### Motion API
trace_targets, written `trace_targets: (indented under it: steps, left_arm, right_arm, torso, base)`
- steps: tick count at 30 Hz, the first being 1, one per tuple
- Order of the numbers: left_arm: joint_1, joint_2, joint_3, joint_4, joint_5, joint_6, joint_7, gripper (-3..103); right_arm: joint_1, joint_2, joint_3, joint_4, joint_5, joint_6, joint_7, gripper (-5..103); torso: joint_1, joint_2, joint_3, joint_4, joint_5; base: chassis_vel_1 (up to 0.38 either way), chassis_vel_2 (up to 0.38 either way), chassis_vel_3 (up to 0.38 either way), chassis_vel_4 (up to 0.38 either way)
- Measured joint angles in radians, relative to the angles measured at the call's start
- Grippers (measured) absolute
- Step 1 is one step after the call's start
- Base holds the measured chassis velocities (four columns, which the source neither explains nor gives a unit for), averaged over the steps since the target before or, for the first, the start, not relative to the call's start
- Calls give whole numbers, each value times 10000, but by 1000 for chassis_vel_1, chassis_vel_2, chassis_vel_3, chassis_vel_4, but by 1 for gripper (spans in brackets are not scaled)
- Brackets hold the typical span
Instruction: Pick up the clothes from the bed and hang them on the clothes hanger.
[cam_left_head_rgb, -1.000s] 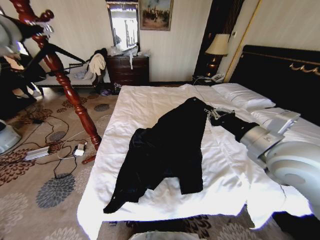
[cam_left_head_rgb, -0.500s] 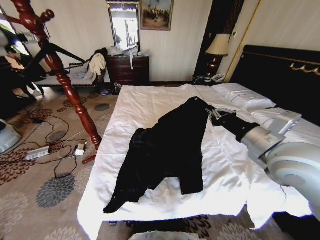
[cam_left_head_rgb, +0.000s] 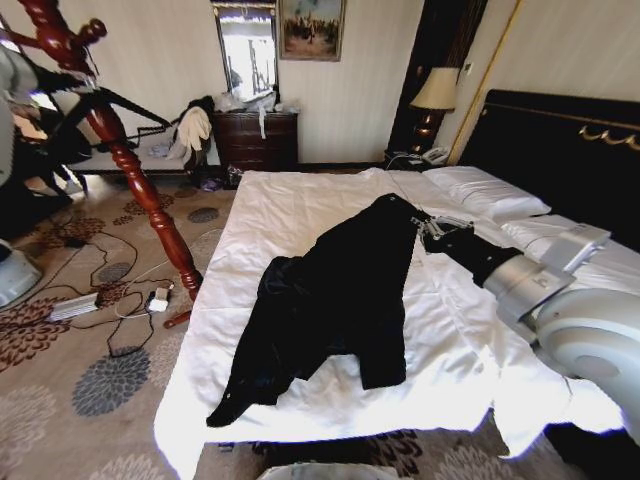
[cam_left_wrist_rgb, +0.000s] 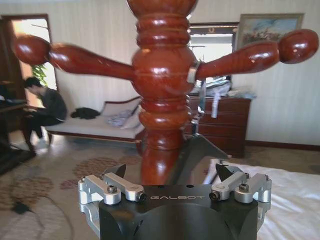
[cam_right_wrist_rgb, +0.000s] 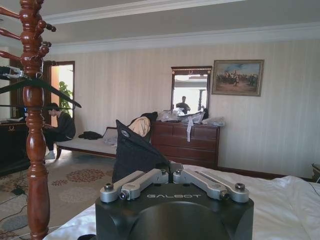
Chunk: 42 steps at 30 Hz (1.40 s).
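The clothes, a black jacket (cam_left_head_rgb: 330, 300), lie spread across the white bed (cam_left_head_rgb: 290, 200), with one sleeve reaching the near edge. My right gripper (cam_left_head_rgb: 428, 232) is at the jacket's far end, by the collar. It is shut on a peak of black fabric (cam_right_wrist_rgb: 132, 150) that stands up between its fingers (cam_right_wrist_rgb: 150, 179). The black clothes hanger (cam_left_head_rgb: 130, 105) hangs by its silver hook (cam_left_wrist_rgb: 193, 72) on the red wooden coat stand (cam_left_head_rgb: 130, 170). My left gripper (cam_left_wrist_rgb: 171, 174) is raised close to the stand's post, open, with the hanger's dark body (cam_left_wrist_rgb: 200, 155) just beyond it.
The coat stand's foot rests on the carpet left of the bed, among cables and power bricks (cam_left_head_rgb: 110, 305). A dresser (cam_left_head_rgb: 258, 138) and a sofa (cam_left_head_rgb: 140, 155) line the far wall. The black headboard (cam_left_head_rgb: 560, 140) and a lamp (cam_left_head_rgb: 435, 95) stand on the right.
My left arm has shifted a little beside the coat stand at the top left. The right gripper and the jacket stay almost where they were.
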Motion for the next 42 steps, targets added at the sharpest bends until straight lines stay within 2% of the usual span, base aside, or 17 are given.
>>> trace_targets:
  steps: [2, 5, 13, 14, 16, 20, 23, 25, 26, 29, 30, 33, 34, 35, 42]
  left_arm:
    - [25, -3, -21, 53, -14, -3, 80, 100]
    - [128, 14, 17, 337, 435, -44, 483, 100]
    - [361, 59, 40, 469, 758, -65, 793, 98]
    - [375, 46, 38, 487, 765, -66, 856, 92]
    - [390, 37, 40, 488, 771, -83, 897, 92]
    - [452, -115, 42, 516, 800, -151, 934, 71]
    - [481, -206, 17, 523, 815, -165, 932, 66]
    - [528, -280, -12, 475, 813, -175, 904, 55]
    - [528, -280, -12, 475, 813, -175, 904, 55]
    - [562, -313, -40, 365, 764, -184, 822, 39]
    - [570, -313, -46, 320, 740, -184, 796, 39]
    - [592, -294, -47, 237, 657, -185, 768, 28]
    - [604, -277, -46, 205, 626, -184, 756, 28]
    - [651, -222, -41, 102, 529, -174, 734, 18]
    - [746, -99, -41, -76, 393, -142, 637, 16]
  right_arm:
    - [-17, -2, 18, 2, 44, 3, 15, 0]
    - [-121, -17, 69, -13, 115, 22, 36, 0]
    - [-68, -53, 69, 1, 113, 64, 38, 0]
    - [-66, -58, 69, 7, 114, 69, 45, 0]
    - [-80, -58, 69, 25, 114, 70, 46, 0]
    - [-144, -58, 75, 96, 103, 71, 55, 0]
    - [-138, -83, 89, 99, 102, 74, 62, 0]
    - [-136, -124, 113, 100, 85, 80, 70, 0]
    - [-136, -124, 113, 100, 85, 80, 70, 0]
    - [-138, -143, 115, 102, 28, 128, 78, 0]
    - [-137, -140, 114, 102, 16, 135, 79, 0]
    - [-135, -122, 97, 85, 4, 141, 81, 0]
    - [-135, -118, 85, 81, -3, 141, 80, 0]
    - [-132, -115, 61, 79, -18, 142, 80, 0]
    - [-92, -156, 49, 50, -27, 146, 77, 0]
  torso:
    - [0, 0, 0, -3, 2]
    - [1, 0, 1, 0, 1]
    - [1, 0, 1, 0, 1]
    - [1, -1, 0, -1, 2]
    - [1, 0, 0, -1, 3]
    - [0, 0, 0, 3, 1]
    - [1, 0, 0, -2, 2]
    - [1, -1, 1, -4, 3]
    - [1, -1, 1, -4, 3]
    - [1, 0, 0, 5, 2]
    - [0, 0, 0, 3, 2]
    - [1, 0, 0, -1, 3]
    - [1, 0, 0, -2, 4]
    - [1, 0, 0, -3, 3]
    - [0, 0, 0, -1, 2]
  base:
    - [0, 0, 0, 0]
    - [0, 0, 0, 0]
    - [0, 0, 0, 0]
    - [0, 0, 0, 0]
    - [0, 0, 0, 0]
    - [0, 0, 0, 0]
    - [0, 0, 0, 0]
    - [0, 0, 0, 0]
    - [0, 0, 0, 0]
    - [0, 0, 0, 0]
    - [0, 0, 0, 0]
    - [0, 0, 0, 0]
    - [0, 0, 0, 0]
    - [0, 0, 0, 0]
    - [0, 0, 0, 0]
